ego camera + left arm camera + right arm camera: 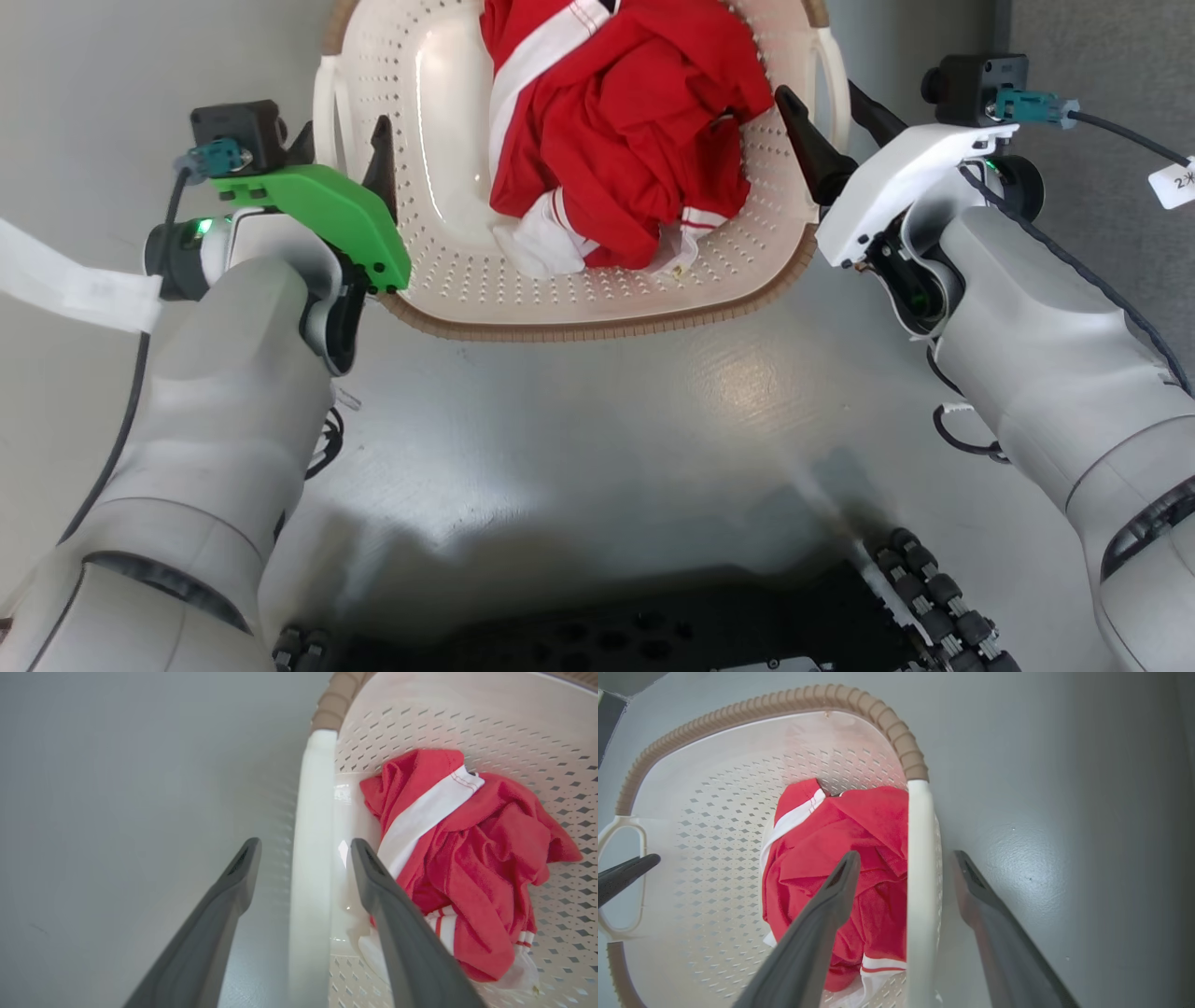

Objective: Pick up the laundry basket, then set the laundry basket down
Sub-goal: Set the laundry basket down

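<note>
Floor [597, 420], smooth grey with a soft sheen, spreads under everything, and some grey furniture can be seen at the top right. At the left, the left gripper [341, 149] holds its two fingers [233, 882] spread, one on each side of the left handle [327, 103], not pressing it. In the middle lies one laundry basket [448, 261], on the floor between the two arms, its brown rim [579, 329] towards the robot. It holds one crumpled red and white garment [635, 121], which lies towards its right side. At the right, the right gripper [820, 93] likewise has two fingers [831, 891] spread astride the right handle [834, 75], one inside the basket and one outside. That makes two handles, two grippers and four fingers. Past the right arm stands a piece of grey fabric-covered furniture
</note>
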